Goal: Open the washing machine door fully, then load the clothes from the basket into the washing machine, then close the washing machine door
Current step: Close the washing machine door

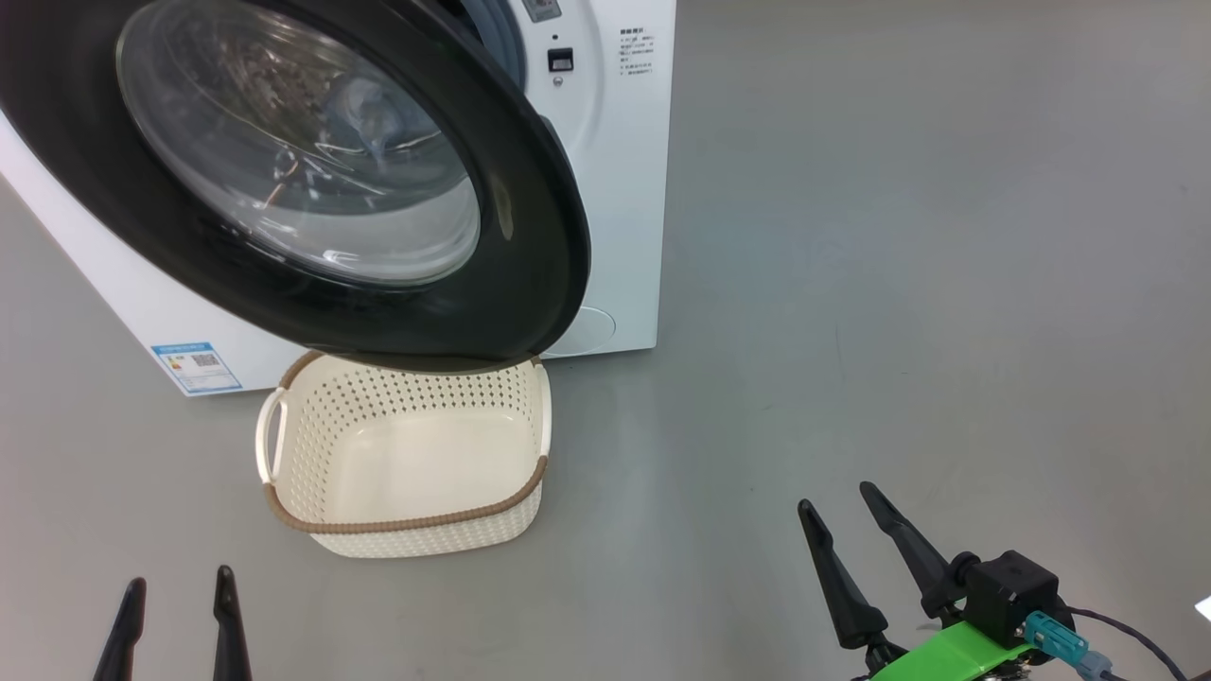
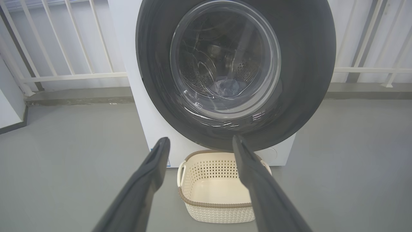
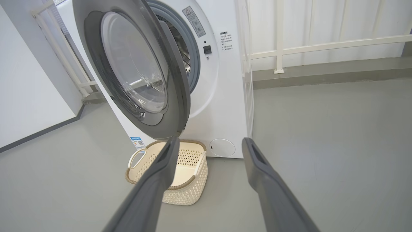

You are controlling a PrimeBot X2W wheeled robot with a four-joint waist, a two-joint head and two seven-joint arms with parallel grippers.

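Nearest the head camera, the left gripper (image 1: pixel 180 577) and right gripper (image 1: pixel 835 496) hang with jaws spread wide, holding nothing. Beyond them the basket (image 1: pixel 407 523) sits empty on the grey floor (image 1: pixel 851 284), partly under the washing machine door (image 1: pixel 530 236) — swung ajar from the washing machine (image 1: pixel 615 189) — with pale-blue clothes (image 2: pixel 229 87) visible through its glass.

The left tool (image 2: pixel 200 139), spread wide, faces the door (image 2: pixel 305 80) and basket (image 2: pixel 219 212).
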